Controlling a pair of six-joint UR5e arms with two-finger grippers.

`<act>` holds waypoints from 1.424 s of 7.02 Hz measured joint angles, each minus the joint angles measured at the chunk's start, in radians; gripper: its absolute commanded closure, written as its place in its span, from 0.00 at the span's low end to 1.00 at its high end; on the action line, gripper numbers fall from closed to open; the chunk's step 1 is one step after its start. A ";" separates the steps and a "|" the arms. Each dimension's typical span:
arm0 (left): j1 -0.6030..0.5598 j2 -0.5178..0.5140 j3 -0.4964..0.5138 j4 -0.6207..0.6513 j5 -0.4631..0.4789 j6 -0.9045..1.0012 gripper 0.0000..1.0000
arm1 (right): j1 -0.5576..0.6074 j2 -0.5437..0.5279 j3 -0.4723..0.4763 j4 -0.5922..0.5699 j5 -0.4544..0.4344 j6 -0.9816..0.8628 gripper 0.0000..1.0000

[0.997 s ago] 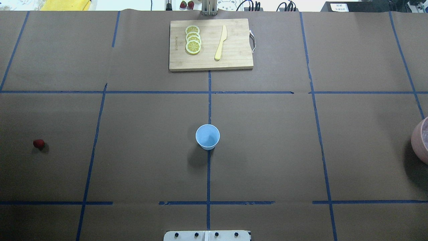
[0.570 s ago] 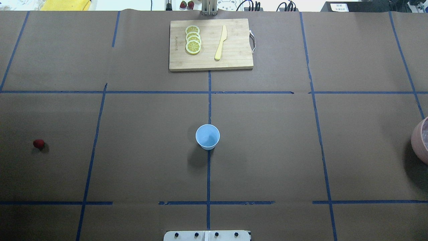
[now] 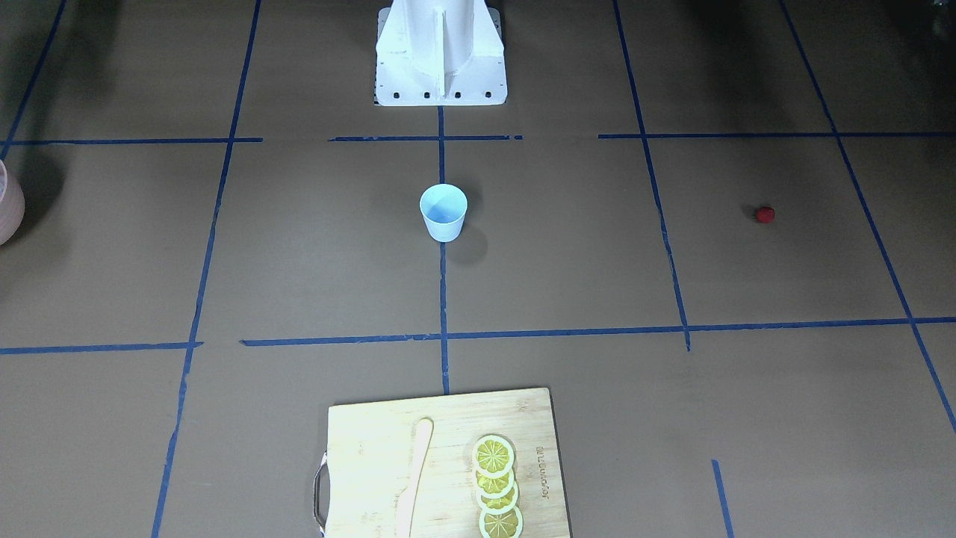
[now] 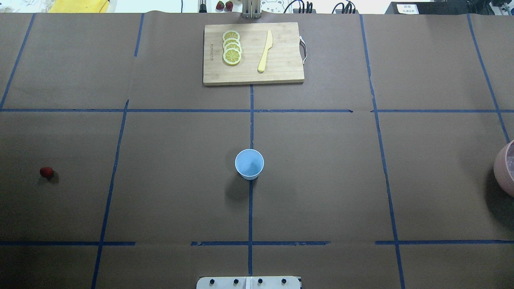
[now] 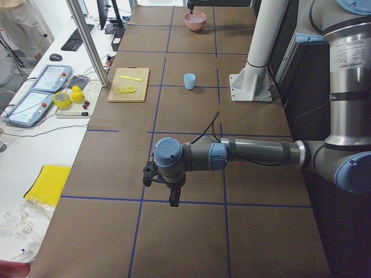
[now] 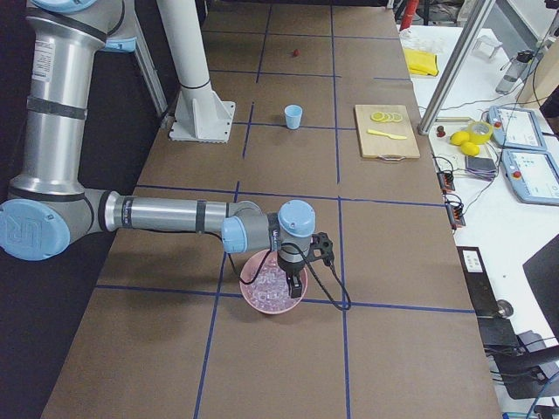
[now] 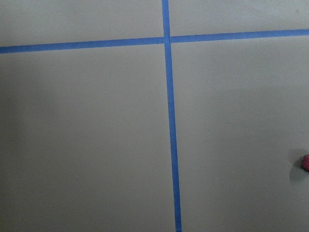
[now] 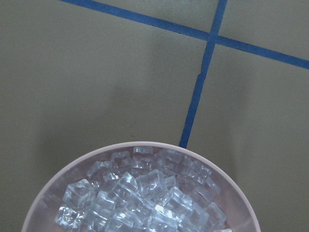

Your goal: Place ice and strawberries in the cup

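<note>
while cup (image 4: pixel 249 163) and strawberry (image 4: pixel 46 172) sit unmoved | left tool (image 5: pixel 172 201), right tool (image 6: pixel 294 288): cannot tell if open

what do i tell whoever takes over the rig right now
Left tool: hangs over the table near the strawberry; open or shut cannot be told.
Right tool: hangs over the pink bowl of ice; open or shut cannot be told.
Cup: upright at the table's centre, empty.
Done: nothing is in the cup yet.
Left: ice and strawberry both go into the cup.
</note>
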 measured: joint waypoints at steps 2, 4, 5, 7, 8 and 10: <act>0.000 0.000 0.000 0.000 -0.001 0.000 0.00 | -0.024 -0.004 -0.047 0.110 -0.001 0.063 0.06; 0.000 0.001 0.001 0.001 -0.001 0.000 0.00 | -0.040 -0.006 -0.093 0.202 0.000 0.108 0.10; 0.000 0.001 0.001 0.000 -0.002 0.000 0.00 | -0.050 -0.008 -0.099 0.236 0.000 0.137 0.12; 0.000 0.001 0.002 0.000 -0.001 0.000 0.00 | -0.068 -0.027 -0.100 0.297 -0.001 0.184 0.17; 0.000 0.001 0.002 0.000 -0.001 0.000 0.00 | -0.070 -0.038 -0.099 0.310 -0.002 0.191 0.24; 0.000 0.001 0.003 0.001 -0.001 0.000 0.00 | -0.071 -0.050 -0.098 0.318 -0.003 0.193 0.71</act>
